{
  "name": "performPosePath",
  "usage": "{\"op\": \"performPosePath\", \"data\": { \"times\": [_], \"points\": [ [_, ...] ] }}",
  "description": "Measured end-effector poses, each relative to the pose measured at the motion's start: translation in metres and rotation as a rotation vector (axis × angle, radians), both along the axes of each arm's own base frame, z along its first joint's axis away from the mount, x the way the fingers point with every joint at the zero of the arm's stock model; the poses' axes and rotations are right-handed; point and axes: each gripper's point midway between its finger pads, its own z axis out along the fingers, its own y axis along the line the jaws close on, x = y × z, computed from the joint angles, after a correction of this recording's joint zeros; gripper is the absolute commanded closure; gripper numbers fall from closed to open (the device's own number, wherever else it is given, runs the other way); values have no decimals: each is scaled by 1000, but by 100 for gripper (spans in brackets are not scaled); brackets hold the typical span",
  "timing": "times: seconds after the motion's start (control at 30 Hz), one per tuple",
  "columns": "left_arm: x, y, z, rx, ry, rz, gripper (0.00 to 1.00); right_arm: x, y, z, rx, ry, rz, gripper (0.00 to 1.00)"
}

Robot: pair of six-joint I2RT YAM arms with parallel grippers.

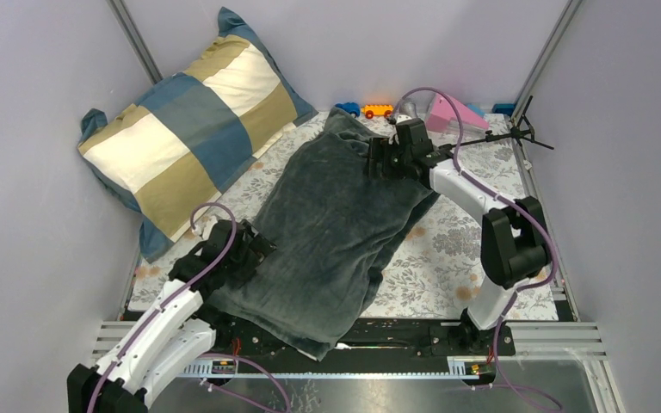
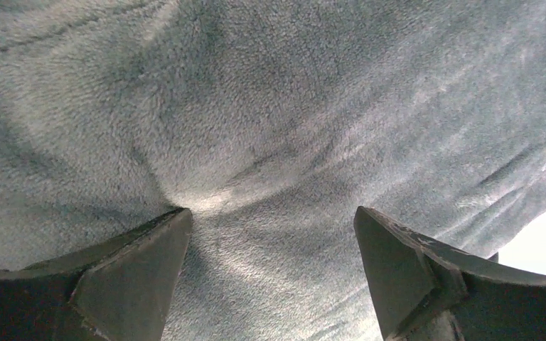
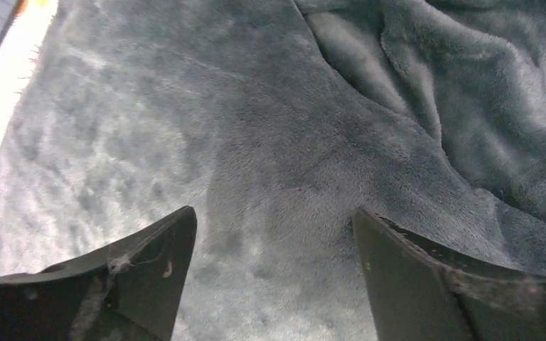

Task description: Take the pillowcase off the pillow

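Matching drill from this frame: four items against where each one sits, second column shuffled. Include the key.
1. pillowcase
2. checked cushion
3. left tool
4. right tool

A. propped in the far-left corner
B. open, at the pillowcase's far end
C. spread mid-table, grey face up
D. open, at the pillowcase's near-left edge

Pairs: 1-C, 2-A, 3-D, 4-B

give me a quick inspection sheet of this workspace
surface: floral-print mat, partly covered
job's things: pillowcase lying grey face up, rumpled; checked pillow far left
clutter: toy blocks and pink piece by the far wall
grippers: left gripper and right gripper both open over the pillowcase
cables: purple cables looped along both arms
surroundings: lilac walls, metal frame posts
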Motion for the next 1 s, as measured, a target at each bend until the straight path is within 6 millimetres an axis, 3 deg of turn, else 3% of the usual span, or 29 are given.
{"op": "performPosePath", "data": {
  "times": [0.03, 0.2, 0.3, 0.33, 0.5, 0.7, 0.83, 1.0],
  "points": [
    [2, -2, -3, -4, 1, -2, 3, 2, 0, -4, -18, 8, 10, 25],
    [10, -10, -17, -27, -4, -15, 3, -2, -1, -21, -87, 53, 43, 67],
    [18, -14, -26, -27, 6, -16, 3, -6, 4, -22, -95, 57, 56, 95],
    [21, -15, -29, -26, 13, -16, 3, -9, 6, -22, -96, 57, 62, 100],
    [37, -16, -39, 3, 79, -17, 4, -40, 18, -21, -87, 68, 107, 100],
    [65, -19, -43, 54, 116, -53, 3, -112, 33, 12, -56, 15, 212, 100],
    [97, -23, -39, 89, 59, -71, 2, -144, 18, 41, -42, -60, 217, 100],
    [159, -36, -24, 127, -54, -94, 4, -174, -10, 60, -23, -114, 187, 100]
  ]
}}
